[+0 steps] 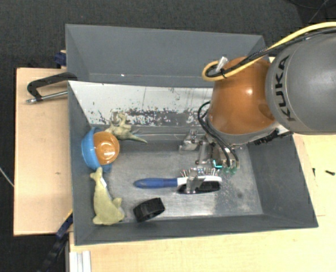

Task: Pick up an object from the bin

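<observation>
Bright light – glare on bin (145,98) wall

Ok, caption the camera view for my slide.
Robot hand over the white end of a blue-handled tool in the grey bin.

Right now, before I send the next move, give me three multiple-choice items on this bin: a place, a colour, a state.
1. The gripper hangs over: A the left wall; B the right end of the blue-handled tool; C the back left corner.
2. The small round piece at the front of the bin is: A black; B red; C white.
3. The orange ball: A lies loose mid-floor; B sits in the blue cup; C tops the round piece.
B: it is at the tool's white end. A: dark all over. B: the cup rims it.
</observation>
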You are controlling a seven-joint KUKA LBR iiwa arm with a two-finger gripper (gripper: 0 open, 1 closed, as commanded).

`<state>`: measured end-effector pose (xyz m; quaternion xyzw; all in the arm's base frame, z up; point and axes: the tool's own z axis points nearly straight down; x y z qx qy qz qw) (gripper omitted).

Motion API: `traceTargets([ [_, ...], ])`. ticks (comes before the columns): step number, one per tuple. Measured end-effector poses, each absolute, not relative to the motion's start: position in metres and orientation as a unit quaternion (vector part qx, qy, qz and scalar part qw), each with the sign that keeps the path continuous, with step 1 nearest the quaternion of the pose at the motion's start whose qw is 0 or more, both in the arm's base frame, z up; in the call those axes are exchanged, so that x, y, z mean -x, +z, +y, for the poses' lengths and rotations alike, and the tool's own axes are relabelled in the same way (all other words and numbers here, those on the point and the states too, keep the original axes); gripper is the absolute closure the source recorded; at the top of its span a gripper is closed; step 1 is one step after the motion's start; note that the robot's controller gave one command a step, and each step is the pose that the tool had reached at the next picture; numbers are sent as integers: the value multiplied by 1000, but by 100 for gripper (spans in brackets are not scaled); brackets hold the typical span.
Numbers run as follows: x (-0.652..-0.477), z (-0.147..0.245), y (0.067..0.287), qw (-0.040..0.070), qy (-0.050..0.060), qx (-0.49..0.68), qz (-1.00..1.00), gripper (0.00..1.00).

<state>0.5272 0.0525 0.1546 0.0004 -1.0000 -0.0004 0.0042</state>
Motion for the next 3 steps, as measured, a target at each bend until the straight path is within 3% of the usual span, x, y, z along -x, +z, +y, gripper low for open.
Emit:
traceTargets([
  [1, -534, 28, 72, -1, -1, 13, -1000, 0],
  [2, -537, 29, 76, -8, -2, 12, -1000, 100],
  [3, -541, 6, 241, -7, 0, -12, -1000, 100],
])
